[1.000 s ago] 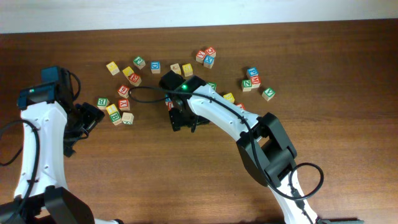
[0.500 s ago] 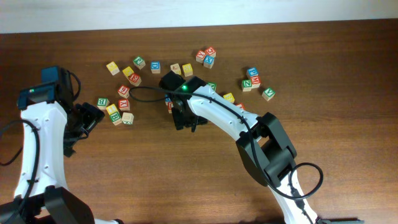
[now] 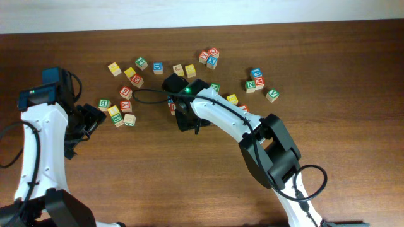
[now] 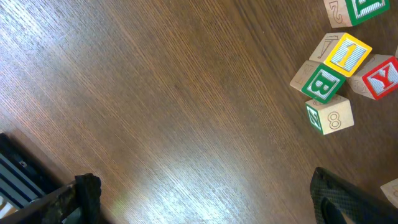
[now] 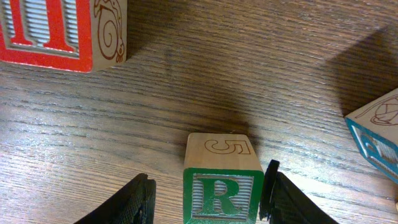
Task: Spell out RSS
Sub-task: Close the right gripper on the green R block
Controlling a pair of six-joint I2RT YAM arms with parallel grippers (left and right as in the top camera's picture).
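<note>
R cube (image 5: 222,186) sits on the table (image 5: 298,81), green letter toward the wrist camera, a 5 on its upper face.

Right gripper (image 5: 208,180) straddles it. One finger (image 5: 140,199) stands off the R cube with bare wood showing between; the other looks about touching. Not clamped, as far as visible.

Red-lettered cube (image 5: 56,31) lies beyond the R cube, apart. Blue-edged cube (image 5: 379,140) lies off its other side, also apart.

Left gripper (image 4: 202,177) is well away from the R cube, fingers spread wide, nothing between them.

Progress, as judged: early. No row laid out. The R pick is the step in hand. Both S cubes are yet to be found among the mixed-colour cubes (image 3: 114,68) scattered around the R cube, letters too small to read.
</note>
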